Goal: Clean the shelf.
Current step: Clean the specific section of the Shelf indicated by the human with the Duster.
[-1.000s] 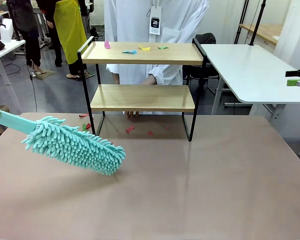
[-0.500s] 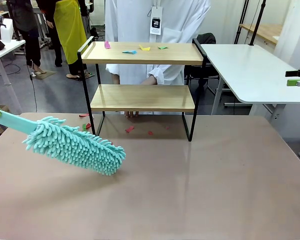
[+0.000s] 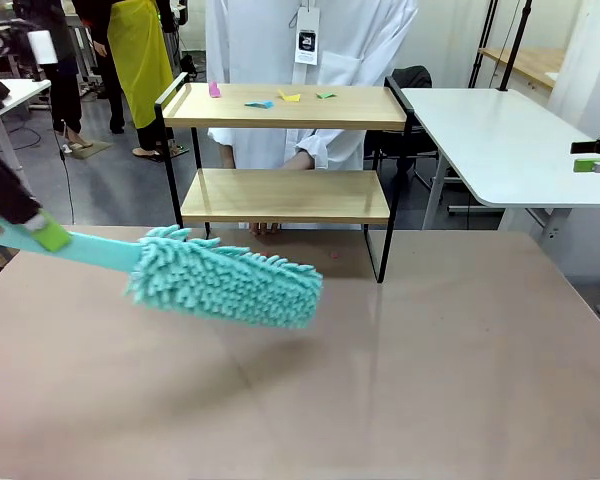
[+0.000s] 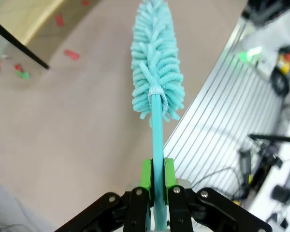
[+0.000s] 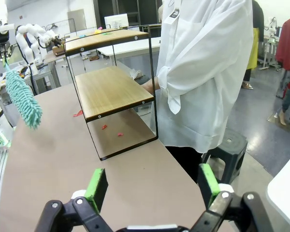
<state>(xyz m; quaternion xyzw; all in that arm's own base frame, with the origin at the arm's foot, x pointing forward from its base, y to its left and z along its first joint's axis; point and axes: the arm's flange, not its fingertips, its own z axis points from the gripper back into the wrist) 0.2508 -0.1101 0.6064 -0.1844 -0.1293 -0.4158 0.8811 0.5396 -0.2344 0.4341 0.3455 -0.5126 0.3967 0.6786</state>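
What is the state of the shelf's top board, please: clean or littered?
Littered: coloured scraps lie toward the far edge of the shelf top board.

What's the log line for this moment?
left claw shut on duster handle | duster head in front of shelf, off its boards | paper scraps on top board | right claw open, empty

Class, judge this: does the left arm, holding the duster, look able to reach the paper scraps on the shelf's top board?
Probably yes: the left hand grips the duster before the shelf, and nothing stands between its head and the scraps on the top board.
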